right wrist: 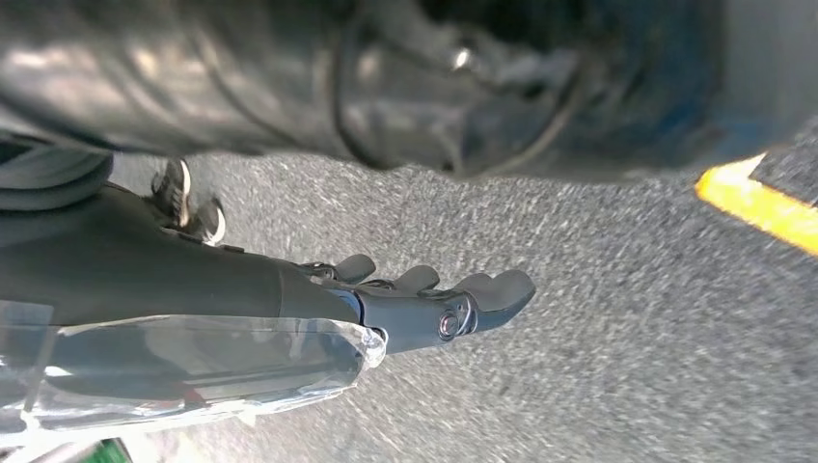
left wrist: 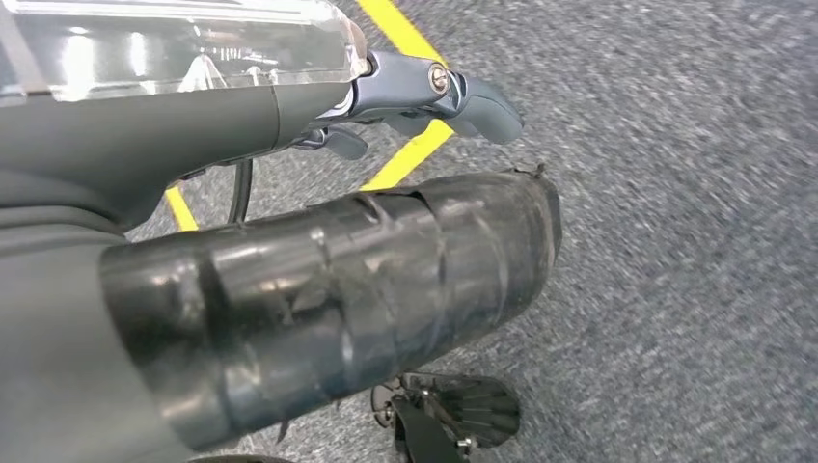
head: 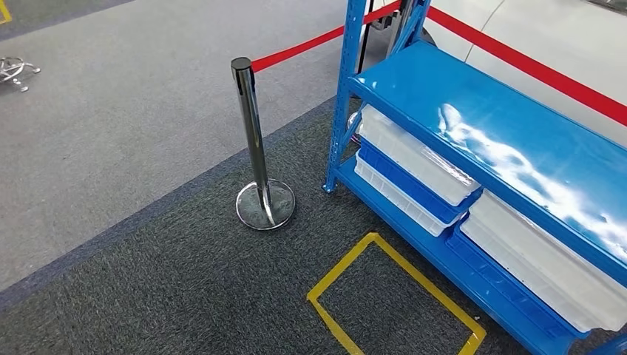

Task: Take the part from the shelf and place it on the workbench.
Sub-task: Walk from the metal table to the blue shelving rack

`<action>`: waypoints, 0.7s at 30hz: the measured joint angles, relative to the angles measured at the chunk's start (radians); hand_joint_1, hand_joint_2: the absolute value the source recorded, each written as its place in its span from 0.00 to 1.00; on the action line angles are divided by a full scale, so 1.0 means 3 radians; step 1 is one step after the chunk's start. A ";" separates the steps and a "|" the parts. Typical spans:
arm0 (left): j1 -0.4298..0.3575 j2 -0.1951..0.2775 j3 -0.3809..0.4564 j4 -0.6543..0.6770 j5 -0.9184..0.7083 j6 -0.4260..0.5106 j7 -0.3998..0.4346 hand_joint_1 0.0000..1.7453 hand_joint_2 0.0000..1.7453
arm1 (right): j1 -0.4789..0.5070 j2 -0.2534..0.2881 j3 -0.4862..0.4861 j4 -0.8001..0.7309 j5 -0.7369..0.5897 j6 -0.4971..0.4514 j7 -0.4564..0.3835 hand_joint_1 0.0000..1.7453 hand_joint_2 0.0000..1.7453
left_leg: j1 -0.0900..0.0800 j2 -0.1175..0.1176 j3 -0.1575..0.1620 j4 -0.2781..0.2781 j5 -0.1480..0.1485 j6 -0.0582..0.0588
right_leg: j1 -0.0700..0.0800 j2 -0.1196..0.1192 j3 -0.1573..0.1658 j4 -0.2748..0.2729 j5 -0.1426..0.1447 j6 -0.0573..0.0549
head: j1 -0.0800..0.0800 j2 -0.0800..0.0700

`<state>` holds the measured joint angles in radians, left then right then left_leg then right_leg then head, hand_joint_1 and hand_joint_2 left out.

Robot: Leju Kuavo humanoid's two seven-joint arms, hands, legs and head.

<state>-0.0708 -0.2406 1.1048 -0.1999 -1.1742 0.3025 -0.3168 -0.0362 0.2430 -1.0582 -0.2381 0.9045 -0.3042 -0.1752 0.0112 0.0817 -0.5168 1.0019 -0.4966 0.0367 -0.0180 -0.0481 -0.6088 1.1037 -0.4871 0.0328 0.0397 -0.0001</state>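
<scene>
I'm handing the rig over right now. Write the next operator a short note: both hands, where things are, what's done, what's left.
Left hand: hangs over the carpet, holding nothing, fingers apart.
Right hand: hangs over the carpet too, holding nothing.
Blue shelf is ahead on the right; white bins sit stacked on its lower level. The top deck looks bare. A yellow floor square lies in front of it, and a chrome post with a red belt stands to the left.
Done: nothing picked.
Left: find the part, take it, carry it to the workbench.

Blue shelf (head: 480, 111) at right, white and blue bins (head: 414, 166), red belt (head: 517, 63), chrome post (head: 255, 140), yellow floor tape (head: 392, 255), grey carpet (head: 148, 111).
</scene>
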 joint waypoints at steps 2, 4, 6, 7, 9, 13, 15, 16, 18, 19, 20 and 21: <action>-0.0002 0.0000 0.0000 0.0000 0.0000 -0.0001 -0.0001 0.00 0.00 | -0.0007 -0.0001 -0.0001 0.0000 0.0003 0.0002 0.0000 0.00 0.00 | -0.0015 0.0057 0.0019 0.0009 -0.0025 -0.0041 | 0.0025 -0.0103 0.0123 -0.0246 0.0060 -0.0038 | -0.0001 0.0000; -0.0012 -0.0001 0.0000 0.0000 -0.0002 -0.0001 -0.0002 0.00 0.00 | -0.0008 -0.0001 -0.0003 -0.0001 0.0005 0.0002 0.0001 0.00 0.00 | -0.0018 0.0118 0.0043 0.0005 -0.0039 -0.0077 | 0.0039 -0.0051 0.0114 -0.0263 0.0055 -0.0076 | -0.0002 0.0000; -0.0020 -0.0001 0.0000 0.0000 -0.0005 0.0000 -0.0002 0.00 0.00 | -0.0009 -0.0001 -0.0004 -0.0001 0.0006 0.0002 0.0002 0.00 0.00 | -0.0004 0.0070 0.0044 0.0049 -0.0091 -0.0113 | 0.0025 0.0019 0.0128 -0.0288 0.0070 -0.0117 | -0.0002 0.0000; -0.0020 -0.0002 0.0000 0.0000 -0.0006 0.0000 -0.0003 0.00 0.00 | -0.0012 -0.0001 -0.0005 -0.0001 0.0006 0.0002 0.0003 0.00 0.00 | 0.0004 -0.0017 0.0002 0.0156 -0.0167 -0.0128 | 0.0015 0.0056 0.0138 -0.0301 0.0080 -0.0138 | -0.0002 0.0000; -0.0013 -0.0002 0.0000 0.0000 -0.0006 0.0000 -0.0003 0.00 0.00 | -0.0019 -0.0001 -0.0006 -0.0001 0.0006 0.0002 0.0004 0.00 0.00 | 0.0012 -0.0208 -0.0185 0.0565 -0.0387 -0.0146 | 0.0013 0.0134 0.0142 -0.0309 0.0089 -0.0169 | -0.0002 0.0000; 0.0002 -0.0002 0.0000 0.0000 -0.0005 0.0000 -0.0002 0.00 0.00 | -0.0015 -0.0001 -0.0008 -0.0001 0.0006 0.0002 0.0005 0.00 0.00 | 0.0013 -0.0255 -0.0402 0.0919 -0.0387 -0.0142 | 0.0020 0.0324 0.0142 -0.0286 0.0084 -0.0178 | -0.0003 -0.0001; 0.0001 -0.0002 0.0000 0.0000 -0.0005 0.0000 -0.0002 0.00 0.00 | -0.0015 -0.0001 -0.0008 0.0000 0.0006 0.0003 0.0005 0.00 0.00 | 0.0022 -0.0345 -0.0223 0.0472 -0.0128 -0.0125 | 0.0015 0.0422 0.0141 -0.0264 0.0074 -0.0162 | -0.0002 0.0000; 0.0001 -0.0002 0.0000 0.0000 -0.0004 0.0000 -0.0001 0.00 0.00 | -0.0017 -0.0001 -0.0008 0.0000 0.0007 0.0003 0.0005 0.00 0.00 | 0.0027 -0.0424 -0.0141 0.0266 -0.0046 -0.0118 | 0.0017 0.0464 0.0133 -0.0246 0.0067 -0.0146 | -0.0002 0.0000; -0.0005 -0.0002 0.0000 0.0000 -0.0003 -0.0001 0.0000 0.00 0.00 | -0.0017 -0.0001 -0.0008 0.0000 0.0009 0.0003 0.0006 0.00 0.00 | 0.0028 -0.0533 -0.0076 0.0100 -0.0014 -0.0103 | 0.0017 0.0527 0.0108 -0.0229 0.0068 -0.0104 | -0.0002 0.0000; -0.0009 -0.0001 0.0000 0.0000 -0.0002 -0.0001 0.0001 0.00 0.00 | -0.0014 -0.0001 -0.0008 0.0000 0.0010 0.0002 0.0006 0.00 0.00 | 0.0020 -0.0521 -0.0078 0.0095 -0.0009 -0.0095 | 0.0015 0.0556 0.0097 -0.0230 0.0075 -0.0079 | -0.0003 0.0000; -0.0012 -0.0001 0.0000 0.0000 -0.0001 -0.0001 0.0002 0.00 0.00 | -0.0007 -0.0001 -0.0009 0.0000 0.0011 0.0002 0.0007 0.00 0.00 | 0.0019 -0.0487 -0.0075 0.0089 0.0000 -0.0074 | 0.0010 0.0585 0.0088 -0.0241 0.0085 -0.0055 | -0.0003 0.0000; -0.0014 -0.0002 0.0001 0.0000 0.0000 0.0000 0.0004 0.00 0.00 | 0.0001 -0.0002 -0.0009 0.0000 0.0011 0.0002 0.0008 0.00 0.00 | 0.0020 -0.0449 -0.0069 0.0073 0.0013 -0.0048 | 0.0007 0.0563 0.0081 -0.0234 0.0080 -0.0035 | -0.0002 0.0000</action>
<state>-0.0751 -0.2411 1.1051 -0.1999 -1.1742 0.3024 -0.3157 -0.0360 0.2424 -1.0609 -0.2380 0.9077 -0.3036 -0.1728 0.0171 -0.0529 -0.5374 1.0237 -0.4926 0.0224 -0.0159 0.1209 -0.5846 1.0335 -0.4632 0.0222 0.0390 -0.0001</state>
